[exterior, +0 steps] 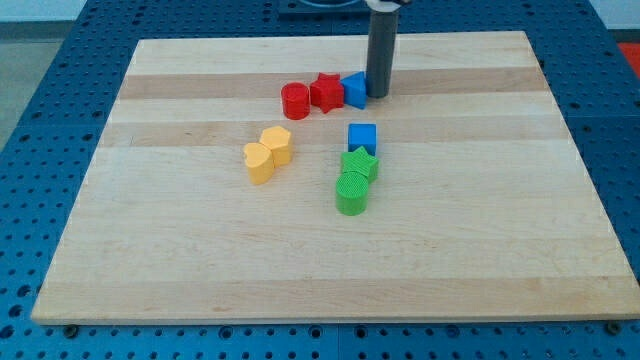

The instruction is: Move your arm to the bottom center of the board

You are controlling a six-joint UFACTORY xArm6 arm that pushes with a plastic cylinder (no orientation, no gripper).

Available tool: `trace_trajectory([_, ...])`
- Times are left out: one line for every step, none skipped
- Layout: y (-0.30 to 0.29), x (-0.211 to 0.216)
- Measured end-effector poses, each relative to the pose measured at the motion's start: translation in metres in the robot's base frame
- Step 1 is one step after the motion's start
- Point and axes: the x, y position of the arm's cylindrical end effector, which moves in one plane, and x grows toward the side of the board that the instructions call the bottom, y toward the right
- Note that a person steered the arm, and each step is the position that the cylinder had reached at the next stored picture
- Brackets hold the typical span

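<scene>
My tip [379,95] is the lower end of a dark rod that comes down from the view's top. It stands near the top centre of the wooden board [200,270], touching or just right of a blue block [354,89]. That block ends a row with a red star [326,92] and a red cylinder [295,101] to its left. Below them a blue cube [362,137] sits above a green star [360,163] and a green cylinder [352,193]. Two yellow blocks [268,154] lie left of centre.
The board lies on a blue perforated table [40,90] that shows on all sides. The arm's mount is at the view's top edge above the rod.
</scene>
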Motion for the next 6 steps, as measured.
trace_trajectory([0.0,0.001])
trace_trajectory([0.034,0.024])
trace_trajectory([0.09,0.076])
trace_trajectory([0.104,0.174])
trace_trajectory([0.1,0.284])
trace_trajectory([0.085,0.3])
